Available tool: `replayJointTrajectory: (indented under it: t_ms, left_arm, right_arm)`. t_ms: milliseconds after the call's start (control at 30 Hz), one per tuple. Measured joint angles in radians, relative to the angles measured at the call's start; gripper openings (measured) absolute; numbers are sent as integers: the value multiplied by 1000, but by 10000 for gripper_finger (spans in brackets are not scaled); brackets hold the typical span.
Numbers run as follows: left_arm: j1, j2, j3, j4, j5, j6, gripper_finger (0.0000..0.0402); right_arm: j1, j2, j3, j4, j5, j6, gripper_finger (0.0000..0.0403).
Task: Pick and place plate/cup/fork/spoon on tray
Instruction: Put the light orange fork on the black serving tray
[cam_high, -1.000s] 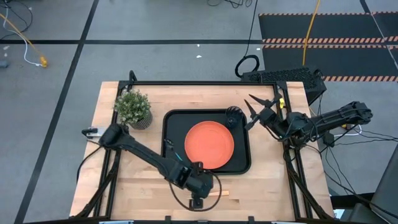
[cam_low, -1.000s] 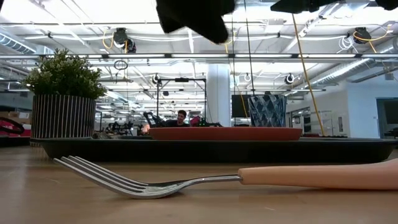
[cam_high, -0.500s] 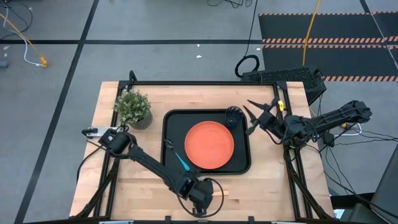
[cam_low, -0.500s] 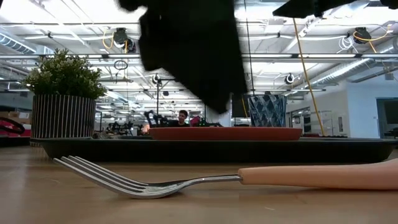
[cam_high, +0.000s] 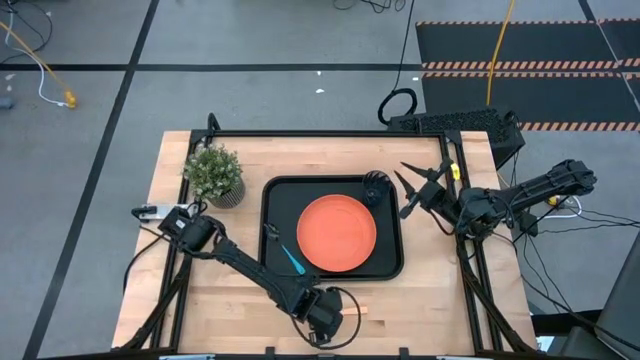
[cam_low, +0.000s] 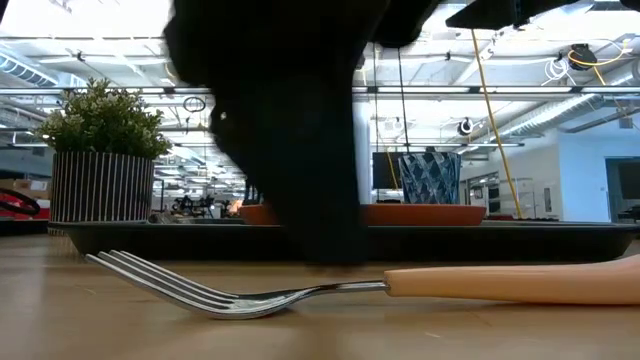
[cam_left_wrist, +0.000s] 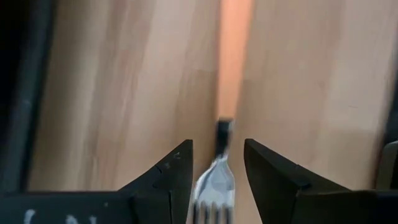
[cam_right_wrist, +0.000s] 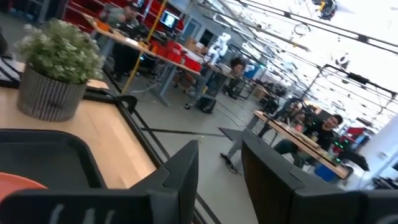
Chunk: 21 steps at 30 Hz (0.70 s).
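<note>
The left gripper (cam_left_wrist: 217, 168) hangs low over the front edge of the light wooden table (cam_high: 430, 295), its two dark fingers (cam_left_wrist: 171, 174) spread on either side of the slim silver-tined, tan-handled fork (cam_left_wrist: 214, 183), gripping nothing. The fork lies flat on the wood just in front of the large black rectangular tray (cam_high: 275, 190), which carries the round orange plate (cam_high: 335, 233), the small dark grey cup (cam_high: 375, 187) and the blue-handled spoon (cam_high: 290, 258). The right gripper (cam_high: 408, 190) waits beside the tray's right edge, fingers parted and empty.
</note>
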Motion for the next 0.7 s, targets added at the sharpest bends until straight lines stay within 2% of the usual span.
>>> replayJointTrajectory:
  t_ms: [133,400,467,633,700]
  left_arm:
    - [0,22,2,26,12,6,145]
    - [-2,30,2,0,-59,39,136]
    - [-1,31,2,-5,-64,57,113]
    - [2,31,2,-7,-47,92,21]
    - [3,30,2,-7,-28,95,16]
  right_arm:
    - [1,-3,0,-20,36,7,114]
    - [2,-8,0,-89,46,56,114]
    - [2,-7,0,-96,47,57,114]
    - [2,-8,0,-120,49,78,114]
    - [2,-8,0,-120,49,78,114]
